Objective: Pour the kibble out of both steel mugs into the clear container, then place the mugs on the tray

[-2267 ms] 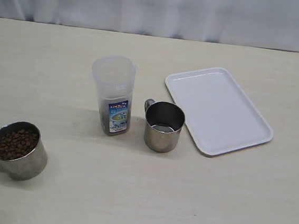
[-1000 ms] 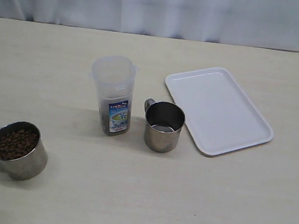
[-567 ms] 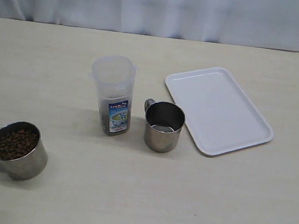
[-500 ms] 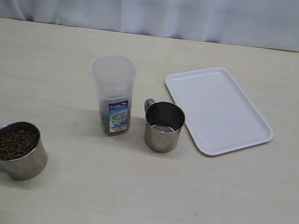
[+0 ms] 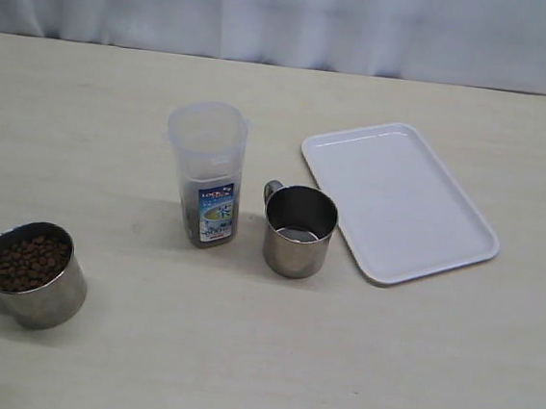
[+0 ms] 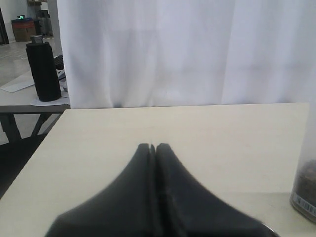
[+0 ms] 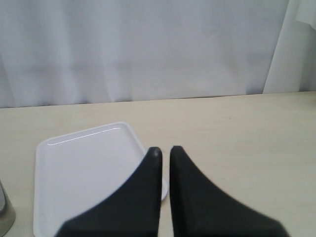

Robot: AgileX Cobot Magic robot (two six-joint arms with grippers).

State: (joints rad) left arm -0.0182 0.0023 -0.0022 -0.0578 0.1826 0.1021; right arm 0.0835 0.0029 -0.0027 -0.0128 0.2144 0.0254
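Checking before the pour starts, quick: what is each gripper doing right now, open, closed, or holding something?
Left black gripper: closed, holding nothing.
Right black gripper: closed, holding nothing.

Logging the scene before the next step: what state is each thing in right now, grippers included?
Left steel mug: upright, full of kibble.
Middle steel mug: upright, no kibble visible inside.
Clear container: upright, open-topped, some kibble low inside.
Tray: flat, nothing on it.
Left gripper: shut, holding nothing.
Right gripper: shut, holding nothing.
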